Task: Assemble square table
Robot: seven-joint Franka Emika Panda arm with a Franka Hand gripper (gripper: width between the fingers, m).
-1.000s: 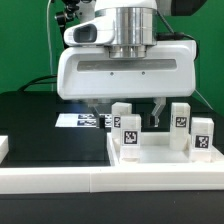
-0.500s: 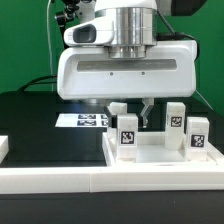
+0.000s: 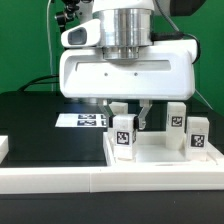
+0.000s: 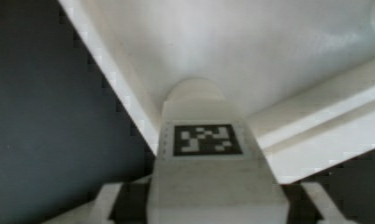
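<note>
The white square table top [image 3: 160, 160] lies at the exterior view's right, and four tagged leg posts stand on it. My gripper [image 3: 126, 115] hangs right over the tray's near-left corner, its jaws shut on the left leg post [image 3: 122, 135]. That post stands upright with its tag facing the camera. The other three leg posts [image 3: 178, 120] [image 3: 198, 135] stand free, two at the back of the tray and one at its near-right corner. In the wrist view the held leg post [image 4: 210, 145] fills the gap of my gripper [image 4: 210, 205], with the fingers [image 4: 131, 200] pressed against both sides, above the table top [image 4: 255, 50].
The marker board [image 3: 82, 120] lies flat on the black table [image 3: 30, 110] behind the tray. A long white rail [image 3: 90, 185] runs along the front edge. A small white piece [image 3: 3, 148] sits at the exterior view's left edge.
The jaws stood wide a second ago and have closed onto the left leg post. The gripper has since stayed in place.
</note>
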